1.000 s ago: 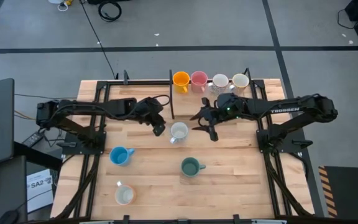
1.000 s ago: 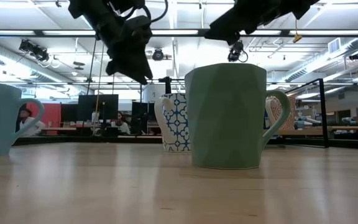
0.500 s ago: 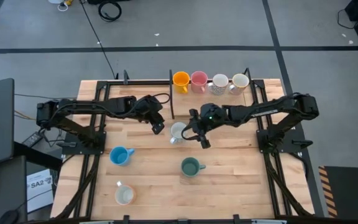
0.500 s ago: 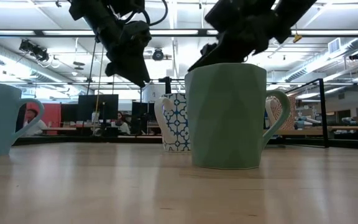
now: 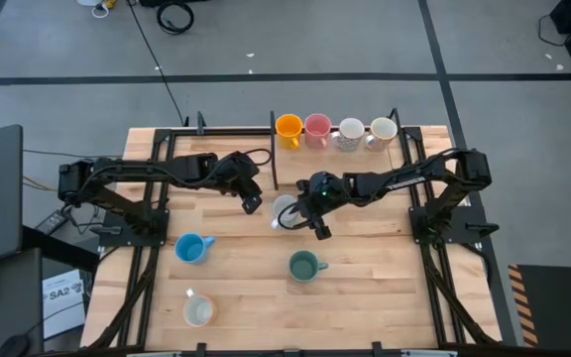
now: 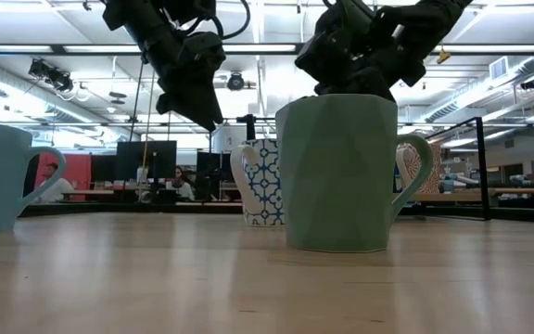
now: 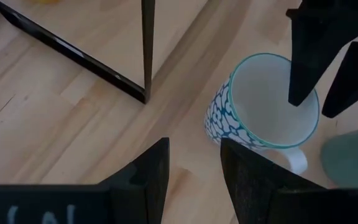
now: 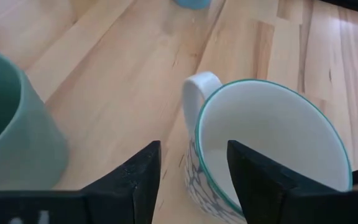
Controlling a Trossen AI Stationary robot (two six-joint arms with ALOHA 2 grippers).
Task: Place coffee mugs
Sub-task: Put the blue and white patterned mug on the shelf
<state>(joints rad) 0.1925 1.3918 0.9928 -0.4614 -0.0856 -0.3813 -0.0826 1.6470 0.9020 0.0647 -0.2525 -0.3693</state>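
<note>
**A:** Why is the right gripper point(image 5: 308, 213) sitting right over that patterned mug point(image 5: 285, 211)?

**B:** It looks lined up for a rim grab. Its fingers are spread apart and hold nothing; in the right wrist view the mug's near wall sits just ahead of the gap between them, and from the left wrist one finger seems to dip inside the mouth, so closing would pinch the wall.

**A:** And the handle?

**B:** It points off to the side of the fingers, out of their way, so they can meet the wall cleanly.

**A:** The left gripper point(image 5: 253, 202)?

**B:** Hanging just beside the same mug, on the side away from the right gripper, open and empty. I'd say it's waiting.

**A:** Where would the mug go?

**B:** Probably the row point(image 5: 333, 129) beyond the right gripper at the table's far edge: orange, pink and two pale mugs side by side. The green mug point(image 5: 304, 266) stands near this gripper on the other side; the blue mug point(image 5: 192, 248) and a cream mug point(image 5: 198, 311) sit well apart, on the left gripper's side.
</note>
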